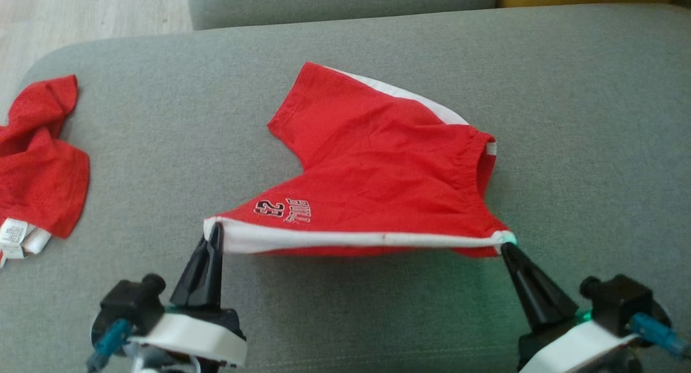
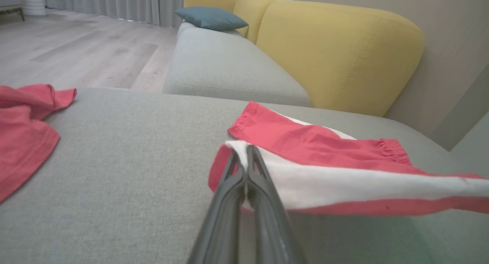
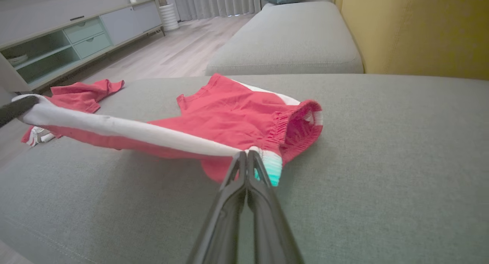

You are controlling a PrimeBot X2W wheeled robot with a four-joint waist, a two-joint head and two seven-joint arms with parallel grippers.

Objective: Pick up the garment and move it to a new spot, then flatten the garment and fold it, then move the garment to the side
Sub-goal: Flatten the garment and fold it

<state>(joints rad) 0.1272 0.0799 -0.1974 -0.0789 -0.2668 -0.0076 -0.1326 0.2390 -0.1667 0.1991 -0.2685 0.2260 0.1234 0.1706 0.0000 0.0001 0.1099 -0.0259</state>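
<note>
While the near edge of the red shorts (image 1: 378, 168) is being held up off the grey sofa cushion (image 1: 567, 119), the step in hand is being judged as the fold. The white side stripe (image 1: 356, 240) is being stretched taut between two pinches. The left gripper (image 1: 216, 230) is being pressed together on the leg-hem corner of that stripe. The right gripper (image 1: 505, 247) is being pressed together on the corner at the waistband (image 1: 475, 146), as is being shown closely in the right wrist view. The far half of the shorts is lying on the cushion, near its middle.

For a clean fold, both corners are best being carried forward together at one height, so that the stripe is being held straight and no slack is being let in. The lifted edge is probably best being laid onto the far edge, corner to corner, before either pinch is being released. A second red garment (image 1: 38, 168) is lying crumpled at the cushion's left end, well apart, and is best being left undisturbed.
</note>
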